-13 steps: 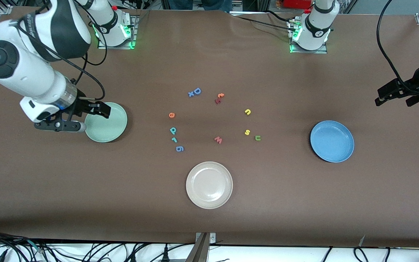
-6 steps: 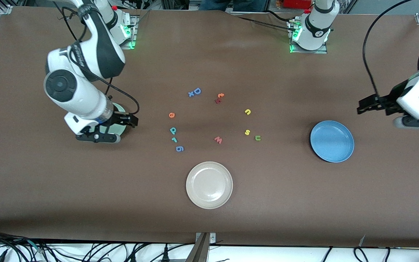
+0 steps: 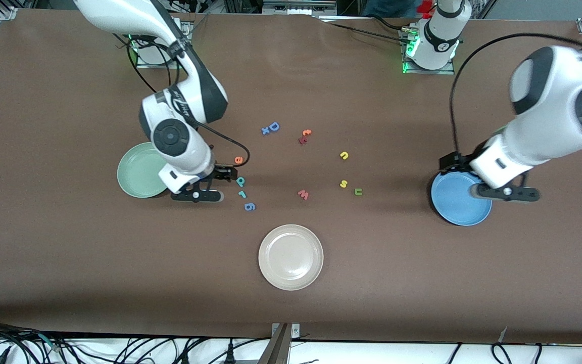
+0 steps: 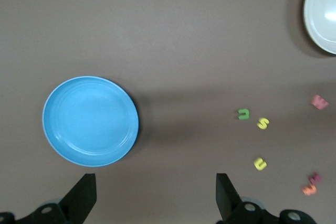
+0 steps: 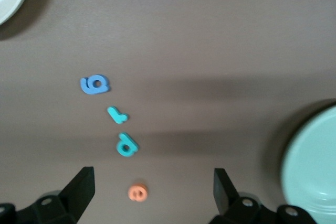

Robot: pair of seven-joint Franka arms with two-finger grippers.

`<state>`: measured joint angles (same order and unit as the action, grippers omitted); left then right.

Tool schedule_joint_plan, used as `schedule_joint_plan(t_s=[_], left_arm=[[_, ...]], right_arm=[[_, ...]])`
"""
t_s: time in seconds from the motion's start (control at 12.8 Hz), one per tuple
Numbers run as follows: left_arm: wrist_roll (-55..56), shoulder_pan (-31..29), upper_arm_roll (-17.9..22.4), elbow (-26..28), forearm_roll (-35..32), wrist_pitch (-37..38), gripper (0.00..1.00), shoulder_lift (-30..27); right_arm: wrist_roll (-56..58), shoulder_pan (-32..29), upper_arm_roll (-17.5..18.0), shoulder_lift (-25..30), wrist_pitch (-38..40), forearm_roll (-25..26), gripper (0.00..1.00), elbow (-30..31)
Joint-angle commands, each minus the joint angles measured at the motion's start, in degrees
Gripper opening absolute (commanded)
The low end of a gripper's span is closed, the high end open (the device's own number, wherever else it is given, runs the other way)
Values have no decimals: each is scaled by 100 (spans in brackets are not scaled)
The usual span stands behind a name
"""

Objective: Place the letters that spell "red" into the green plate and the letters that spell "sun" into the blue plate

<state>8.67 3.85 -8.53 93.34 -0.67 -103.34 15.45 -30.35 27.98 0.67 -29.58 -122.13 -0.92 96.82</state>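
On the brown surface (image 3: 68,242), between the pale mint-green plate (image 3: 137,177) and the sky-blue plate (image 3: 455,207), we are judging the tiny foam letters light, soft and flat, best pinched across their edges. The teal d (image 3: 240,181), teal r (image 3: 242,194) and orange e (image 3: 238,160) are forming a line running toward the camera. The right claw (image 3: 225,174) is hovering wide open and empty beside them; the left claw (image 3: 452,163), equally open, is hovering over the blue plate's rim.

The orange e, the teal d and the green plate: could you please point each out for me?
orange e (image 3: 238,160), front view, middle of the letter.
teal d (image 5: 126,146), right wrist view, on its round bowl.
green plate (image 3: 137,172), front view, bare inner floor.
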Motion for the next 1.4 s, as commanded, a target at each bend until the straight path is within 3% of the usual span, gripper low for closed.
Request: schedule_joint_plan(t_s=[0.0, 0.16, 0.39, 0.78, 1.01, 1.33], left_arm=[[696, 580, -9, -36, -487, -326, 100, 414], [645, 617, -17, -18, -408, -686, 100, 765], [627, 854, -26, 226, -399, -1318, 99, 1118], [715, 985, -26, 1272, -373, -2961, 99, 1127], [925, 1170, -17, 1397, 276, -3359, 96, 1302], [1119, 1276, -17, 1484, 269, -3640, 92, 1540]], right_arm=[[-392, 207, -32, -267, -423, 13, 100, 46], [-401, 216, -32, -294, -837, 13, 93, 353], [-489, 304, -23, -320, -917, 13, 61, 530], [-489, 392, -23, -540, -1251, 13, 59, 548], [-489, 515, -32, -671, -1409, 13, 59, 565], [-507, 515, -41, -751, -1594, 39, 59, 583]])
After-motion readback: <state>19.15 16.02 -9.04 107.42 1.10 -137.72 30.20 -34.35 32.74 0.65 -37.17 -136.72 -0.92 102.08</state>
